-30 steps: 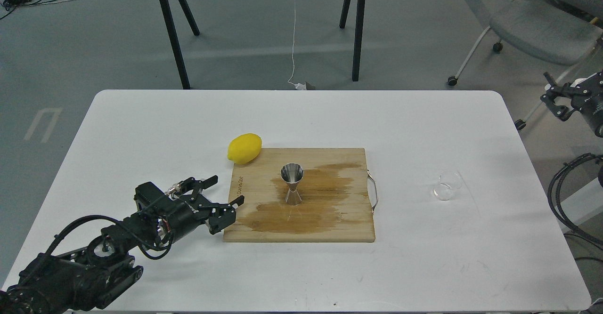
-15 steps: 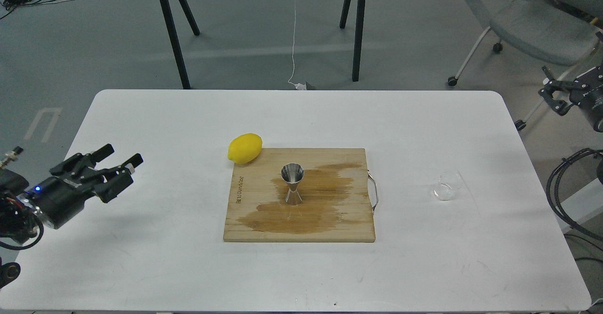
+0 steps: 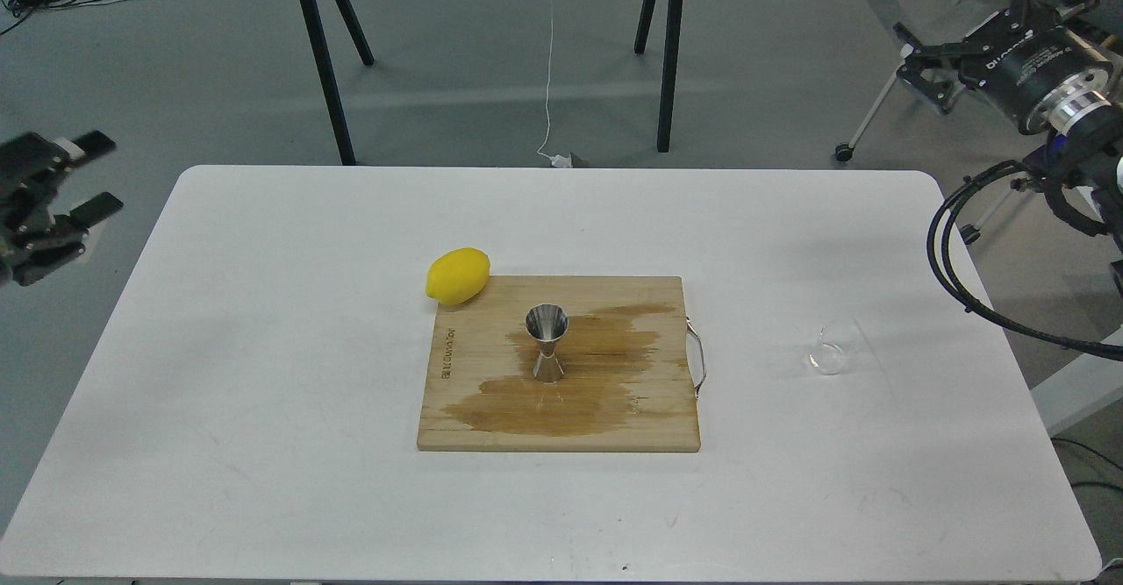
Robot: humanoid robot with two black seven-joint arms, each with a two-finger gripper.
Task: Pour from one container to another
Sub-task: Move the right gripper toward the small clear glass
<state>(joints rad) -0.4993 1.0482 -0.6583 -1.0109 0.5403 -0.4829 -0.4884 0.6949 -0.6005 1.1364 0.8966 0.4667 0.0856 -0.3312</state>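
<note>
Nothing is held by either arm. The left gripper [image 3: 75,181] is seen off the table's left edge, fingers spread apart, empty. The right gripper [image 3: 991,6] is up at the far right, above the floor and chair area; its fingers appear parted with nothing between them.

The clear glass tumbler [image 3: 832,348] sits on the white table [image 3: 263,322], well right of the wooden cutting board [image 3: 649,427] and apart from it; whether it stands upright or leans cannot be told, nor any contents. The steel jigger [image 3: 547,340] stands upright near the board's middle, amid a dark wet stain [image 3: 605,348]. A lemon [image 3: 457,276] rests at the board's far-left corner, touching its edge.

Judged step: no grasp is yet made; pouring is not begun from this layout. Next move likely calls for the right arm, the nearer one, to be brought down to the tumbler, closed on its sides, then carried over the jigger's narrow mouth. Careful aim is needed.
</note>
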